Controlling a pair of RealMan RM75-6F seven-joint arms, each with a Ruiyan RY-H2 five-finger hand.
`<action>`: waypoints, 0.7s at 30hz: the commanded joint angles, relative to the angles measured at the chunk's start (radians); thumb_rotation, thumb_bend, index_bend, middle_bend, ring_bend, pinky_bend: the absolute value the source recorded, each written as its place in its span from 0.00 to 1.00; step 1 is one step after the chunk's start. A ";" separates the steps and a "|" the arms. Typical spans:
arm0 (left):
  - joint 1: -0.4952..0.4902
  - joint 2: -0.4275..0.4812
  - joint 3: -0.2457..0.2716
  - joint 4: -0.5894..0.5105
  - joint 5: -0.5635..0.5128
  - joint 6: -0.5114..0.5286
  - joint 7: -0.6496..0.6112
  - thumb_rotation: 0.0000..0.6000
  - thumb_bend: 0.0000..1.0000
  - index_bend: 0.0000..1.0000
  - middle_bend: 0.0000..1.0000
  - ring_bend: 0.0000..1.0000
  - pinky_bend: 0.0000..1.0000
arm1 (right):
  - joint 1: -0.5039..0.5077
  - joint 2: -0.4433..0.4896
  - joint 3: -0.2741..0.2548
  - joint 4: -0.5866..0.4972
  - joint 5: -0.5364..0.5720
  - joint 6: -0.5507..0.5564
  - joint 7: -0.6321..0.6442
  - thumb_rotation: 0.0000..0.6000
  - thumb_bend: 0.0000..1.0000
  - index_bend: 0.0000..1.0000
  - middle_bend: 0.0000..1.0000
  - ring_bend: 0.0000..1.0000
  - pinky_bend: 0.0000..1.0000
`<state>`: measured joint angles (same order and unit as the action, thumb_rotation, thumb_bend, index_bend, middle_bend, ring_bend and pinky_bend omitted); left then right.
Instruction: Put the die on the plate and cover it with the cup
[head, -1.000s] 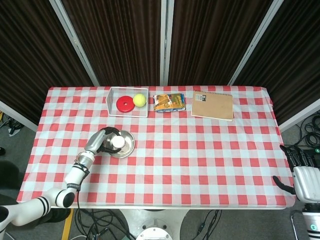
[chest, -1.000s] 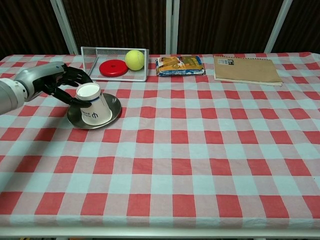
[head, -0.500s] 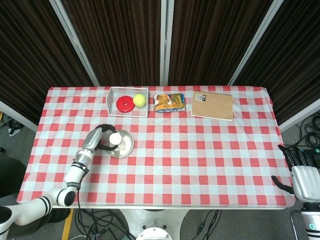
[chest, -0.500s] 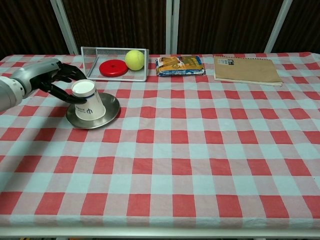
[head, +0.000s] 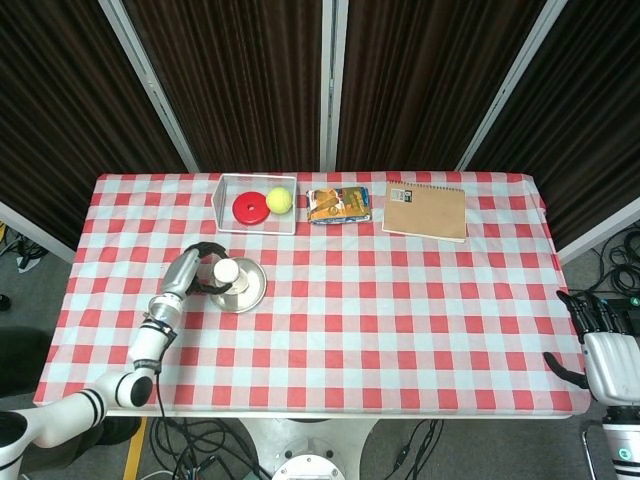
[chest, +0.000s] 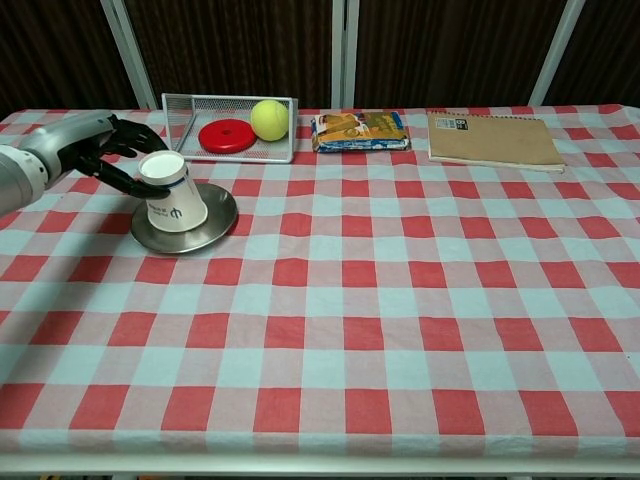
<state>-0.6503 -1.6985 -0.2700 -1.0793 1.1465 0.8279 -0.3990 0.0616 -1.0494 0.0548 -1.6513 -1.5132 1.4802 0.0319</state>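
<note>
A white paper cup (chest: 172, 198) stands upside down and tilted on the round metal plate (chest: 215, 225) at the table's left. My left hand (chest: 110, 150) reaches in from the left and grips the cup's upturned end, fingers curled around it. From the head view the cup (head: 228, 275) sits over the left part of the plate (head: 252, 295), with the left hand (head: 195, 270) beside it. No die shows in either view. My right hand (head: 600, 345) hangs off the table's right front corner, fingers apart, holding nothing.
A wire basket (chest: 180, 100) at the back left holds a red disc (chest: 227, 134) and a tennis ball (chest: 269, 119). A snack packet (chest: 360, 131) and a brown notebook (chest: 492, 140) lie along the back edge.
The left hand has drawn back to the left with the cup, which has shifted from the plate's middle toward its left side and still leans.
</note>
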 joint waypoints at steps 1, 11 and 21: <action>0.007 0.011 0.011 -0.027 0.015 -0.004 -0.012 0.99 0.29 0.47 0.25 0.13 0.10 | 0.001 -0.001 -0.001 0.001 -0.001 -0.002 -0.001 1.00 0.12 0.10 0.17 0.05 0.12; -0.003 0.027 0.031 -0.053 0.044 -0.015 0.010 0.97 0.29 0.47 0.25 0.13 0.10 | 0.001 0.003 0.000 -0.005 -0.004 0.002 -0.006 1.00 0.11 0.10 0.17 0.05 0.12; 0.010 0.017 0.007 -0.019 0.004 -0.006 -0.005 0.94 0.29 0.47 0.25 0.13 0.10 | 0.001 -0.001 -0.005 -0.003 -0.008 -0.002 -0.005 1.00 0.12 0.10 0.17 0.05 0.12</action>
<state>-0.6457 -1.6861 -0.2722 -1.0851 1.1395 0.8166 -0.4024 0.0620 -1.0504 0.0499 -1.6547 -1.5207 1.4793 0.0274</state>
